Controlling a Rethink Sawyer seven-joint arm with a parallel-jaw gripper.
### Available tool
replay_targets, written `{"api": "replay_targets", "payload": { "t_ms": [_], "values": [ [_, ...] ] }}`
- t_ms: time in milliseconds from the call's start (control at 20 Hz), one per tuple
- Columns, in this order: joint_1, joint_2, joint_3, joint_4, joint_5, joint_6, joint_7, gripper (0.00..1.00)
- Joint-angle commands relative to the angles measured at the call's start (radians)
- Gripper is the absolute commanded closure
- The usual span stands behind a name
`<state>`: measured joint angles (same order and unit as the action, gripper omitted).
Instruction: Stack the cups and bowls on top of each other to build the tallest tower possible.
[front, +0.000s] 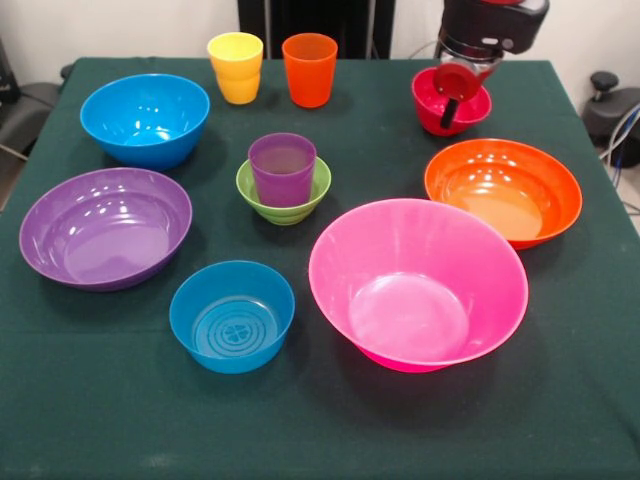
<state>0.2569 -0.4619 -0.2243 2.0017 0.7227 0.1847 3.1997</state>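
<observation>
Cups and bowls, ten pieces, spread over a dark green tablecloth (330, 440). Purple cup (282, 168): upright, seated inside the small green bowl (283, 196) near the middle of the table; the only nested pair on show. Yellow cup (236, 67) and orange cup (309, 69): upright, side by side but apart, at the far edge behind the green bowl. Small red bowl (450, 101): far right, upright, with the gripper (455, 98) lowered into it from above; a red and black finger reaches down at the bowl's near rim, but whether the fingers pinch the rim or stand free of it cannot be told, nor how wide they are spread. Mid-sized orange bowl (503, 190): right side, just nearer than the red bowl, mouth up. Large pink bowl (418, 283): nearer still, right of centre, sitting level on the table, close beside the orange bowl. Small blue bowl (232, 316): near front, left of the pink bowl, ringed pattern visible in its bottom. Mid-sized purple bowl (106, 227): left side, mouth up, beside the small blue bowl. Mid-sized blue bowl (145, 119): far left, behind the purple bowl and left of the yellow cup. All bowls sit mouth up.
</observation>
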Motion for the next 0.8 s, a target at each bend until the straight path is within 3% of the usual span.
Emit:
{"api": "replay_targets", "payload": {
  "t_ms": [50,400,500,750,800],
  "values": [
    [0.009,0.037,0.066,-0.072,-0.049,0.054,0.025,1.0],
    [0.019,0.004,0.025,-0.069,-0.055,0.047,0.031,1.0],
    [0.07,-0.021,-0.072,-0.102,-0.078,0.158,0.048,1.0],
    [0.079,-0.119,-0.154,-0.136,-0.148,0.31,0.035,1.0],
    [0.06,-0.145,-0.142,-0.131,-0.156,0.328,0.023,1.0]
  ]
}}
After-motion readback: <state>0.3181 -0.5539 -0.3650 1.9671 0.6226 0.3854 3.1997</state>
